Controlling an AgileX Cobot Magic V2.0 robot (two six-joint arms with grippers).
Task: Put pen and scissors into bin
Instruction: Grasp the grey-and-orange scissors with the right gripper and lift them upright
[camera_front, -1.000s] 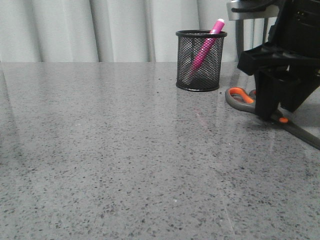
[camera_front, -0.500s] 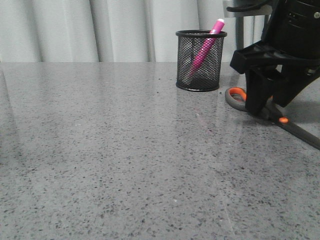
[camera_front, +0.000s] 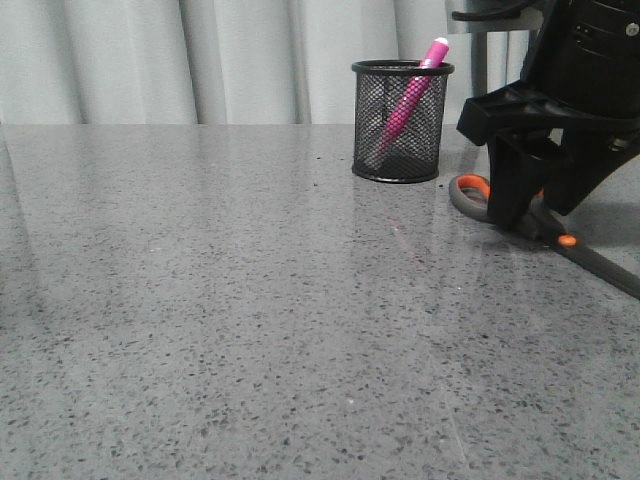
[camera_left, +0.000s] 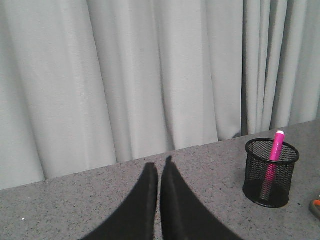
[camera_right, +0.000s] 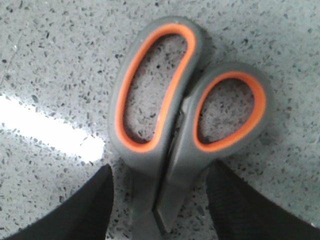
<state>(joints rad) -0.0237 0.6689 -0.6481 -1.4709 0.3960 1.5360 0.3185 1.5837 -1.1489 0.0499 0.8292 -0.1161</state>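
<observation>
Scissors (camera_right: 175, 130), large, grey-handled with orange-lined loops, flat on speckled grey table (camera_front: 220, 300) beside black wire-mesh bin (camera_front: 402, 120) holding pink pen (camera_front: 410, 100), straddled at the neck by spread right gripper (camera_right: 160, 210) for grasping; left gripper (camera_left: 159, 200) closed, idle.

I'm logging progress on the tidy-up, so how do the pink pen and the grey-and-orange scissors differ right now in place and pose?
The bright pink pen leans inside the black wire-mesh bin, its tip above the rim; the grey-handled, orange-lined scissors lie flat on the speckled table, outside the bin. Nothing touches the pen; the right claw straddles the scissors below the handle loops, fingers either side. The pen is one slim stick, the scissors broad with two loops.
</observation>
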